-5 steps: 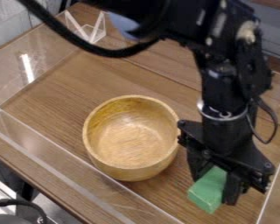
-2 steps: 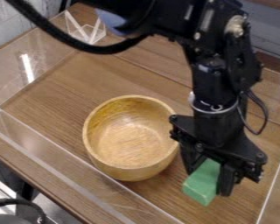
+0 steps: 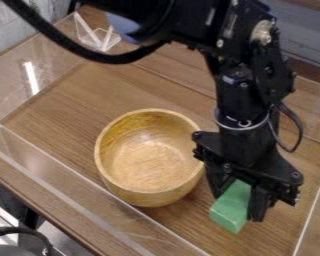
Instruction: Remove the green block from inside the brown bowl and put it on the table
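Claw (image 3: 238,198) fingers pinch the small, matte, bright green block (image 3: 231,211) just right of the empty brown bowl (image 3: 151,155), low over the table (image 3: 83,95) near its front edge.

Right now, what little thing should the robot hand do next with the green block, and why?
Probably let go and lift straight up. The green block is already out of the brown bowl, which looks empty, and sits low beside it on the table. The gripper is down around the block, so the job seems nearly done. I cannot tell if the block fully rests on the wood.
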`<action>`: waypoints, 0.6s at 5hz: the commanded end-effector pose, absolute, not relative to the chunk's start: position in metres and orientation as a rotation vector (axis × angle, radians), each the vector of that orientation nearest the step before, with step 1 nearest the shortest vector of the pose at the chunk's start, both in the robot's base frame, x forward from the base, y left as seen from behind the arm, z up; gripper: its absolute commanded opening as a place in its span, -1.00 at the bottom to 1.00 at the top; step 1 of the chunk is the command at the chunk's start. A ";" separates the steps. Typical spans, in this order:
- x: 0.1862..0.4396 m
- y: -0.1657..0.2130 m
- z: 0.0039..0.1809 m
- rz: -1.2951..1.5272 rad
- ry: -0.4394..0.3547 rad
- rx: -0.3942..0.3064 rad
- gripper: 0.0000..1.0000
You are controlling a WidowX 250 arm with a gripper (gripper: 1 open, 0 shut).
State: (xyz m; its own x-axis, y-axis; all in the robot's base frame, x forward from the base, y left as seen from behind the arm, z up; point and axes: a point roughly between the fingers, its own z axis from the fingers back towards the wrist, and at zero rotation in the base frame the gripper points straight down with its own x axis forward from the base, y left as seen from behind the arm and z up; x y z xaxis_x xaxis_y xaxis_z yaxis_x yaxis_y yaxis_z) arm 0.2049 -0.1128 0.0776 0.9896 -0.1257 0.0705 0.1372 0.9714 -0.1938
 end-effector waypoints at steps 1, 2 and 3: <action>0.212 -0.112 0.082 -0.119 -0.082 -0.210 -1.00; 0.215 -0.111 0.081 -0.114 -0.082 -0.211 -1.00; 0.219 -0.111 0.080 -0.109 -0.082 -0.212 -1.00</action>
